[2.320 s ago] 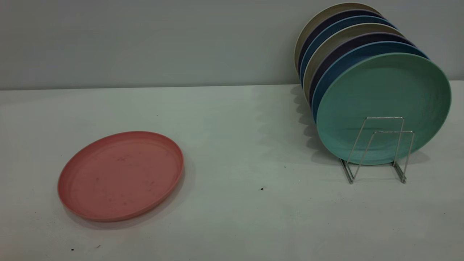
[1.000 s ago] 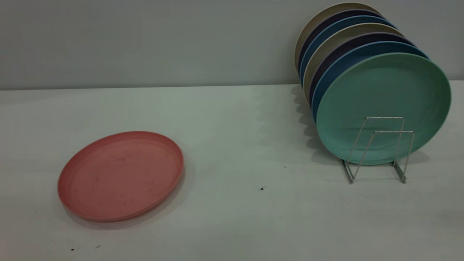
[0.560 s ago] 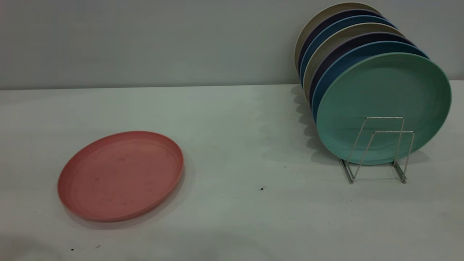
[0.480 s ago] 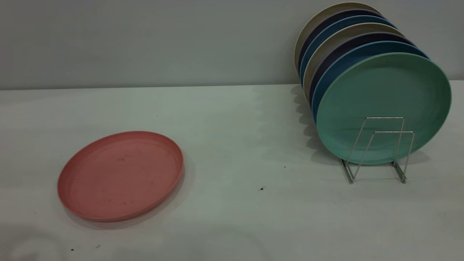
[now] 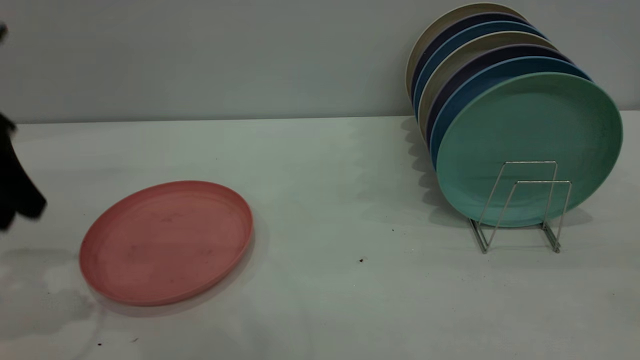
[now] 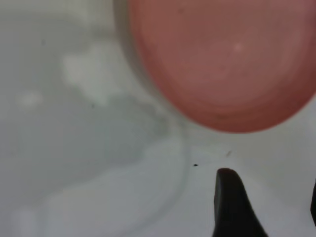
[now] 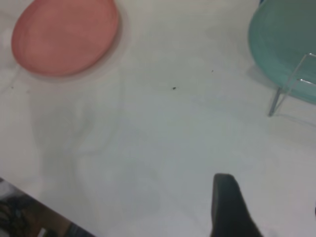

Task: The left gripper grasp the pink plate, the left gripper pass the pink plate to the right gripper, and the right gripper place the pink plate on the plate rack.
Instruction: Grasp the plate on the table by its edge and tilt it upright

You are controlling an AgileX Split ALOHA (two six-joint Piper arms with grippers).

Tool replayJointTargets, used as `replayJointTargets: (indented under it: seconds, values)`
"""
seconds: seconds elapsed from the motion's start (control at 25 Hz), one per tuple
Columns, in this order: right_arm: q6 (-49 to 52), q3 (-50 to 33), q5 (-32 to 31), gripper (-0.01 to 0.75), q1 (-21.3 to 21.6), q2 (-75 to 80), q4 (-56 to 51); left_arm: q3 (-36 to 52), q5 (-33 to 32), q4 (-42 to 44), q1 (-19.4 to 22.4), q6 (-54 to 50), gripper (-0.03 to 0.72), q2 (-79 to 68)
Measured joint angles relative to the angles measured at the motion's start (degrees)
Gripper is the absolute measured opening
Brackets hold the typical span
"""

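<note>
- Exterior view: the pink plate [image 5: 166, 242] lies flat on the table [image 5: 320, 165], at about nine o'clock from the plate rack [image 5: 524, 205], whose front slot is free beside the mint-green plate [image 5: 529, 145]. New since half a second ago: the left gripper [image 5: 15, 187] enters (blurred; grip state unclear).
- Left wrist view: its fingers [image 6: 232, 202] are spread, empty, near the plate's rim.
- Right wrist view: the right gripper [image 7: 269, 210] hovers empty, spread, well apart.

Dim, even light; soft shadows on the table [image 5: 320, 300]; both wrist views blurred, the left most.
</note>
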State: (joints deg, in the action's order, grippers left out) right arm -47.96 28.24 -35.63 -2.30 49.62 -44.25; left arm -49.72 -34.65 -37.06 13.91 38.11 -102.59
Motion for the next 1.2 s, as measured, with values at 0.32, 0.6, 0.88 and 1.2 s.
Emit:
replayJointTargets:
  seconds: [0.32, 0.6, 0.88, 1.2]
  values:
    - [0.0, 0.0, 1.35, 0.432, 0.0, 0.0, -0.12, -0.45, 5.18, -8.18, 1.88, 4.88, 0.414, -13.01]
    - [0.0, 0.0, 1.49, 0.432, 0.0, 0.0, -0.72, -0.5, 8.58, -22.11, 1.88, 15.22, 0.414, -17.35]
    - [0.0, 0.0, 1.84, 0.432, 0.0, 0.0, -1.63, -0.5, 9.09, -32.62, 1.88, 24.69, 0.414, -21.43]
    - [0.0, 0.0, 3.01, 0.432, 0.0, 0.0, -1.91, -0.56, 9.82, -41.62, 1.88, 32.9, 0.408, -23.72]
